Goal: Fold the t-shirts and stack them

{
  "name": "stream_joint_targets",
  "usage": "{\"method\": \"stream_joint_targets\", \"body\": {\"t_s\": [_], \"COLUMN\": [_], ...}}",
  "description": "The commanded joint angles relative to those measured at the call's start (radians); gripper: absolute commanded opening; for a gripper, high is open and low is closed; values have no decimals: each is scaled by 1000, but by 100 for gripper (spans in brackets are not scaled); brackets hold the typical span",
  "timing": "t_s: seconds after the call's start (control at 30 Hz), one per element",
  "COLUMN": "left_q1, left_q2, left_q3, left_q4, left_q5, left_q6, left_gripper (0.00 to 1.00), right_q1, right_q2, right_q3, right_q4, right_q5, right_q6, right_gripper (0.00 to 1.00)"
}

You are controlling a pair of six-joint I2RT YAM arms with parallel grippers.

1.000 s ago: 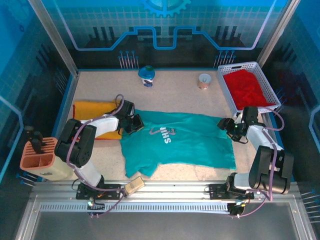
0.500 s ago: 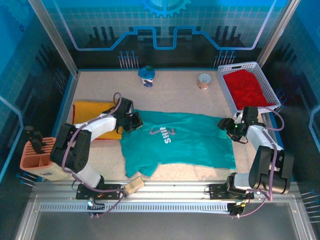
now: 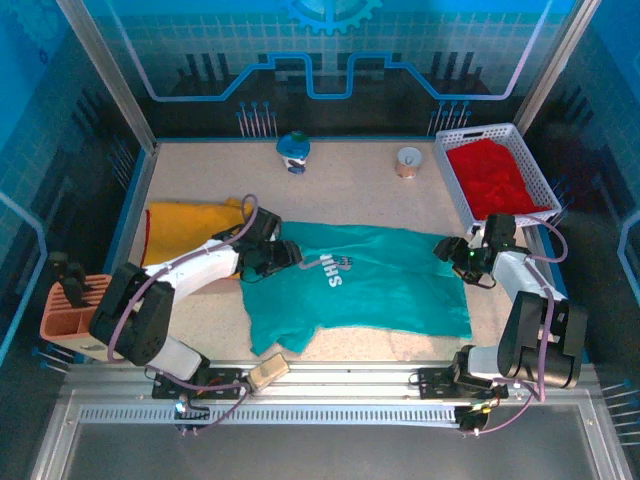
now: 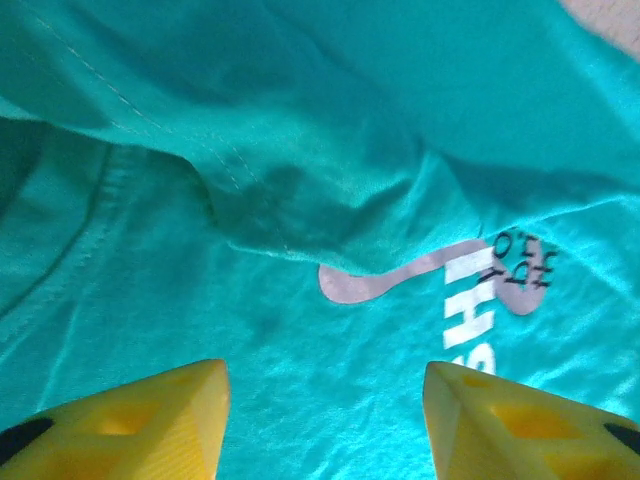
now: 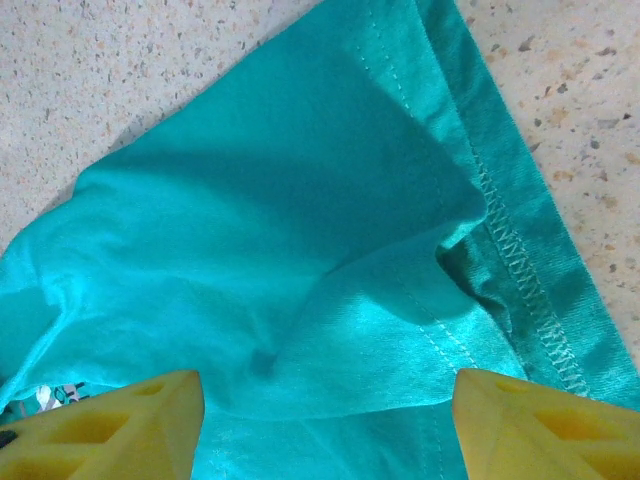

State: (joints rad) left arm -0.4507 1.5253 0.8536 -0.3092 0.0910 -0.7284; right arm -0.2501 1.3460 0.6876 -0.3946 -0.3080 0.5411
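Left end effector: over the left part of the teal-green t-shirt, just beside the white chest lettering. In the left wrist view the yellow fingers are well apart with nothing clamped between them, only rumpled teal cloth underneath. Can't tell if the tips touch the fabric.

Right end effector: at the shirt's far right corner. The jaws are wide apart, fingers on either side of a raised fold of cloth and not pinching it. The stitched hem runs just beside that fold, with bare speckled bench past it.

Teal-green t-shirt: spread flat mid-bench, from centre toward the near edge, with wrinkles on its left part and at the right corner.

Yellow t-shirt: lying at the left edge of the bench, partly under the left arm, close to the teal one.

Red t-shirt: bunched inside the white basket at the far right corner.
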Motion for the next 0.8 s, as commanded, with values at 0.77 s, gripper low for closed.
{"method": "stream_joint_targets", "body": {"t_s": [0.77], "left_q1": [-125], "left_q2": [244], "left_q3": [196], "left_q4": [-113], "left_q5": [-408], "left_q6": [284], "left_gripper": [41], "right_q1": [-22], "right_q2": [12], "right_q3": [-3], "right_q4": [0], "right_q5": [-39], "right_q6": [-15], "right_gripper": [67]}}
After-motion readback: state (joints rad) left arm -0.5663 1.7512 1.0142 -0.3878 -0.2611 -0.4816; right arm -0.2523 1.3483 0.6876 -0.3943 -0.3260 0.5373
